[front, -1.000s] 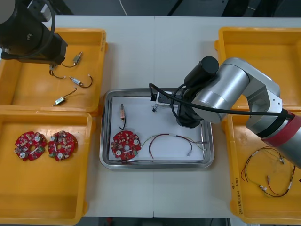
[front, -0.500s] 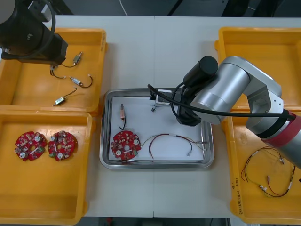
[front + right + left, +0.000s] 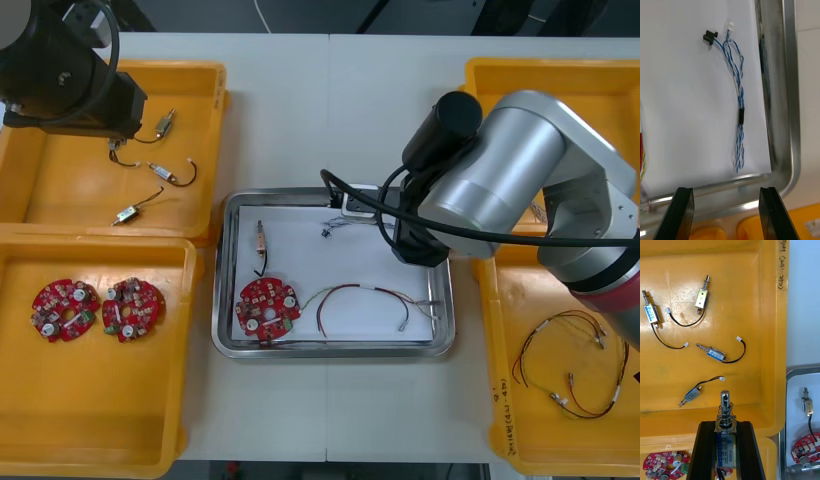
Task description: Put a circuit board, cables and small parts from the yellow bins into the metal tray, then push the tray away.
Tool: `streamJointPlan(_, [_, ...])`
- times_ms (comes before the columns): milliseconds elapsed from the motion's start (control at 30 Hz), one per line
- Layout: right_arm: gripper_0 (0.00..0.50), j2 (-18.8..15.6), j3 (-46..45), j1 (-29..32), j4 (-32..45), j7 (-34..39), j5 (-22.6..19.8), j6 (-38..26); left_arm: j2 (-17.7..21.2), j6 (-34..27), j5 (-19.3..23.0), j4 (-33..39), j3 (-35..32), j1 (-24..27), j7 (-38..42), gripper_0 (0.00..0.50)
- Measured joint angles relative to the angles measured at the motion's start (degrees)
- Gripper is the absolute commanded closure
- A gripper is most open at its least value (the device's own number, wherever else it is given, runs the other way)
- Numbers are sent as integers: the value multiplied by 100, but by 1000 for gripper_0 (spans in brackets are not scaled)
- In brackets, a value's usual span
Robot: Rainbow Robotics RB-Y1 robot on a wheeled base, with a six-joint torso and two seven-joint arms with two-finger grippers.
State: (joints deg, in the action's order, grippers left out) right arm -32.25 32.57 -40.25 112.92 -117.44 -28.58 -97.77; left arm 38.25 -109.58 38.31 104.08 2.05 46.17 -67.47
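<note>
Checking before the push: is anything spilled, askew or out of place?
Nothing stands out: circuit board, red and yellow cable, small metal part and blue and white cable all lie inside the metal tray. Right gripper hovers open at its rim; left gripper grips another part over a yellow bin.

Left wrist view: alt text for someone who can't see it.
The left gripper is shut on a small metal part with a spring, above a yellow bin holding four more small metal parts with black cables. Beside the bin, a corner of the metal tray holds a red circuit board.
</note>
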Motion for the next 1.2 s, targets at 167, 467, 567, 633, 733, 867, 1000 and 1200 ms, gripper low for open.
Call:
streamJointPlan(167, [0,1,-619,155,594,2,0,-996,-24,0,11,76,0,0,13,499])
streamJointPlan(467, [0,-3,-1787,531,1459,28,1,-1205,-195,-2,10,445,186,0,1116,498])
streamJointPlan(567, [0,-29,-2150,724,1744,43,1,-1205,-261,-2,2,579,391,0,1668,500])
streamJointPlan(633, [0,-88,-2435,911,1927,56,-1,-1206,-324,-2,-8,635,563,1,1898,498])
streamJointPlan(733, [0,-178,-2872,1202,2068,182,-11,-1206,-403,-2,-23,655,826,10,1960,498])
streamJointPlan(867, [0,-249,-3642,1623,2100,262,-126,-1206,-561,-3,-111,658,1197,32,1964,498])
streamJointPlan(1000, [0,-252,-4336,1980,2101,266,-205,-1206,-722,-3,-277,659,1561,35,2031,499])
streamJointPlan(1200, [0,-252,-5066,2443,2102,487,-327,-1207,-884,60,-374,656,2072,35,2371,499])
